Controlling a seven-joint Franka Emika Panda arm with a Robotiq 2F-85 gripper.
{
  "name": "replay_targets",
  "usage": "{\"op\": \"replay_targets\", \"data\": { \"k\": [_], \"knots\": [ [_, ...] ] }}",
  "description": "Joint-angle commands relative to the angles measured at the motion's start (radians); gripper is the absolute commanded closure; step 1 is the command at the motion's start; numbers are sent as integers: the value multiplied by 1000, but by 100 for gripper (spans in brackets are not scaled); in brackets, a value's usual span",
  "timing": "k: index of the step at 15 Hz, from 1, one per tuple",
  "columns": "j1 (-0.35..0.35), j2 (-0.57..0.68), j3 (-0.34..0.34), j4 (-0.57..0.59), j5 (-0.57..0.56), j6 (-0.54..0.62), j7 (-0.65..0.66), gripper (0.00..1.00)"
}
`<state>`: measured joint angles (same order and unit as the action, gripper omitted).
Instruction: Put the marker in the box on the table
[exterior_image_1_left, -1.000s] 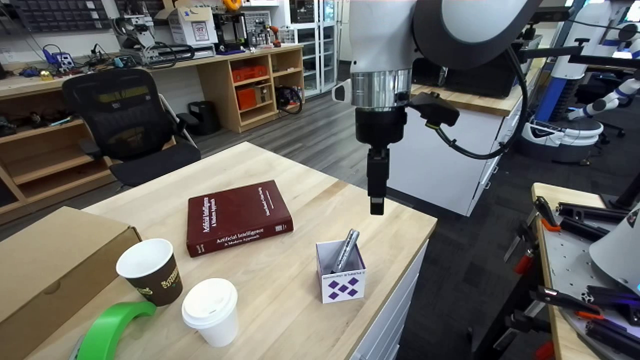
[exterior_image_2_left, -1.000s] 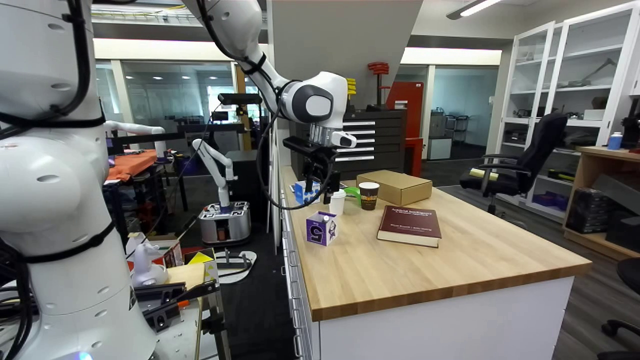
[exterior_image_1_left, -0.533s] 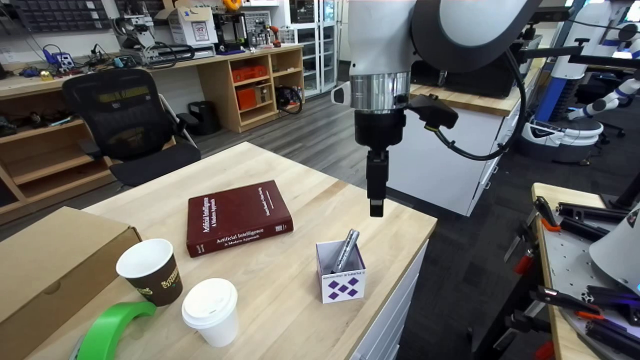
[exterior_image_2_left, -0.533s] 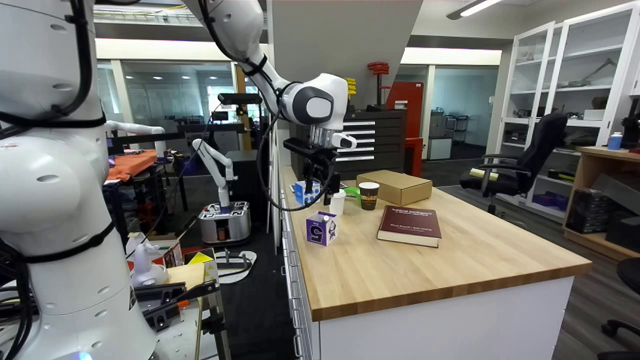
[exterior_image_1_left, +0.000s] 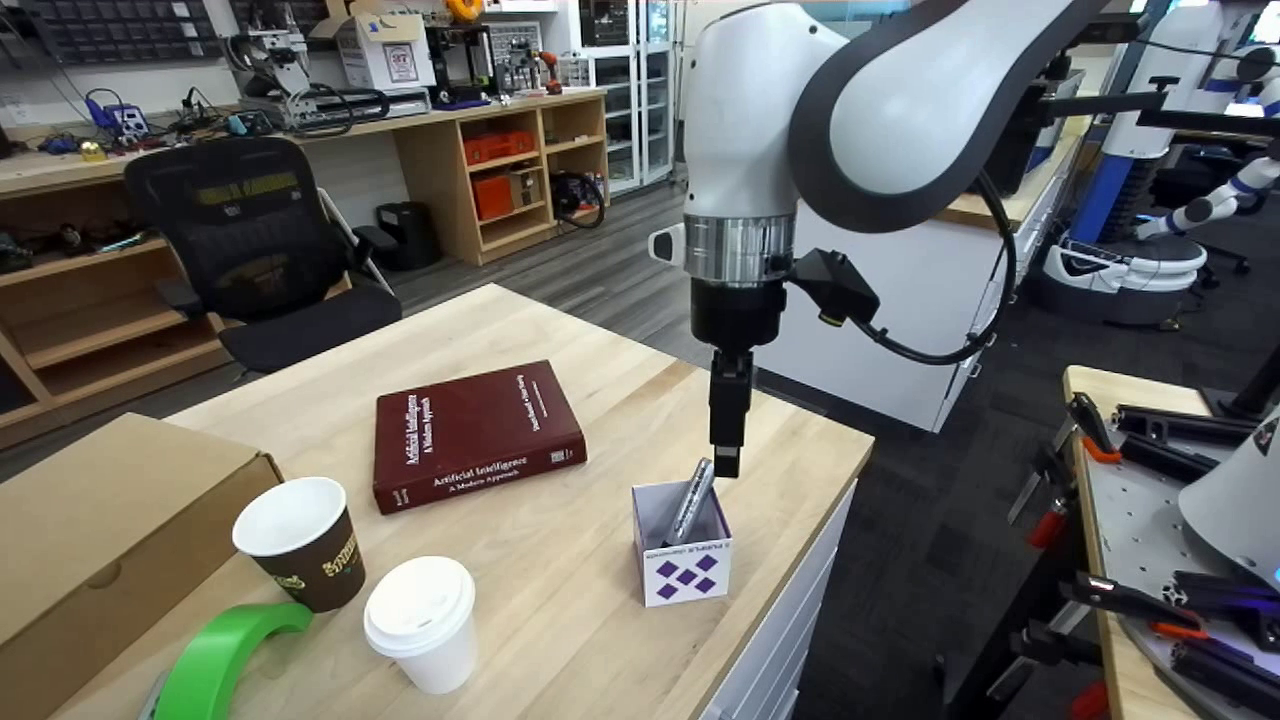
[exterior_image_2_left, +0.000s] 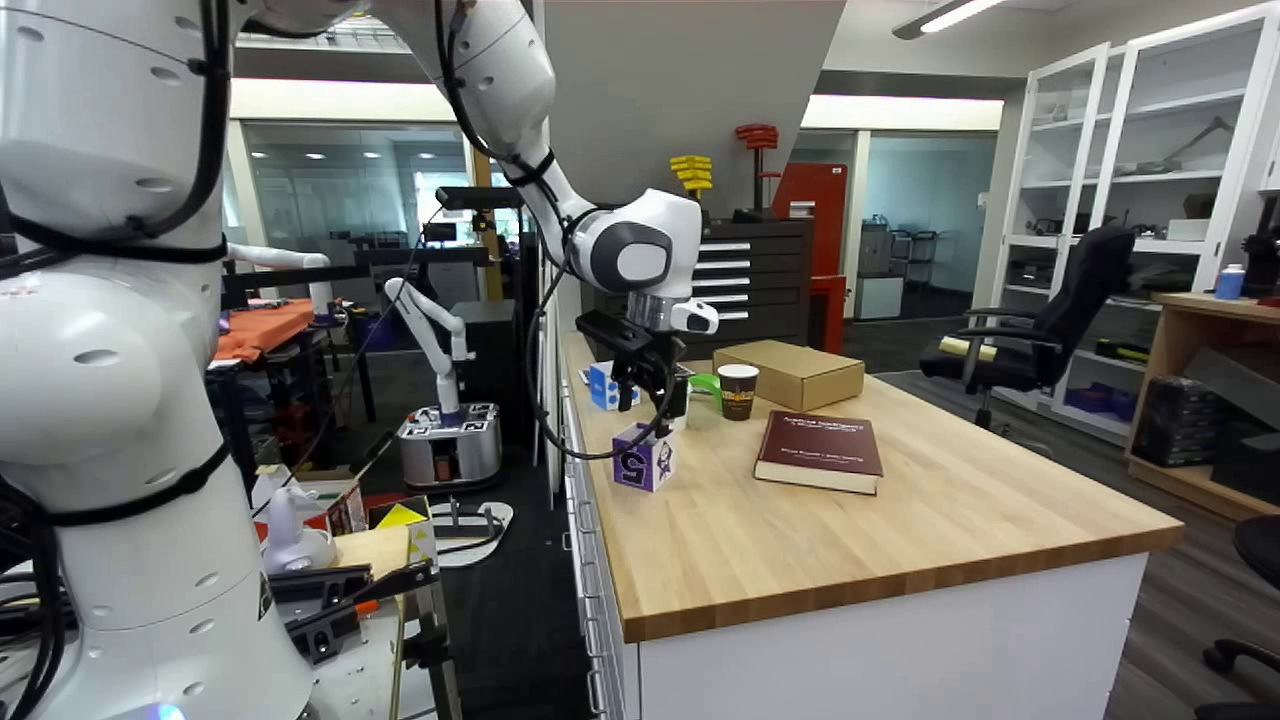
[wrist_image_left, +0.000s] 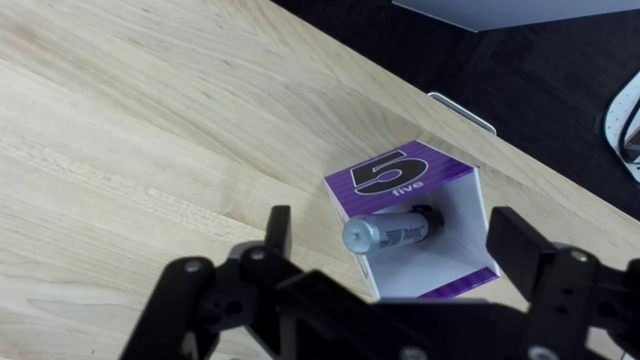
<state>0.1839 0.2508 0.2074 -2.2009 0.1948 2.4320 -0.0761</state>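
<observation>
The small, open-topped, cube-shaped box (exterior_image_1_left: 686, 580), white with purple diamonds on one face and purple with a dark figure 5 on another, sits upright on the light wooden worktop (exterior_image_1_left: 560, 580), close to the edge above the white drawers (exterior_image_1_left: 793, 620). The slim, grey, cylindrical marker (wrist_image_left: 400, 232) is inside the box, standing tilted with its black end down; its rounded grey end projects above the rim. Whether it bears against the rim cannot be told.

The black two-fingered gripper (wrist_image_left: 395, 235) points down over the box, jaws spread wide, holding nothing. In the wrist view its fingers (wrist_image_left: 517, 245) stand one to each side of the marker, apart from it. In an exterior view the fingertips (exterior_image_1_left: 727, 462) appear just beside the marker's upper end. The white robot arm (exterior_image_1_left: 750, 110) carries the gripper from above.

Also noted on the worktop: a dark red hardback book (exterior_image_1_left: 475, 430) titled "Artificial Intelligence", lying flat and well apart from the box; a dark brown paper cup (exterior_image_1_left: 325, 572) with white interior, upright, just beside a closed brown cardboard carton (exterior_image_1_left: 110, 500); a white lidded cup (exterior_image_1_left: 435, 645), upright, near the brown one; a bright green curved object (exterior_image_1_left: 215, 660), cut off by the frame edge and not identifiable. In an exterior view, a small blue-and-white carton (exterior_image_2_left: 603, 385) is partly hidden by the gripper.
</observation>
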Motion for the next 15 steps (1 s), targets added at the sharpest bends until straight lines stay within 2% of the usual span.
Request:
{"op": "replay_targets", "data": {
  "k": [1, 15],
  "knots": [
    [-13, 34, 13, 13, 23, 31, -31, 0],
    [-32, 108, 60, 45, 87, 96, -120, 0]
  ]
}}
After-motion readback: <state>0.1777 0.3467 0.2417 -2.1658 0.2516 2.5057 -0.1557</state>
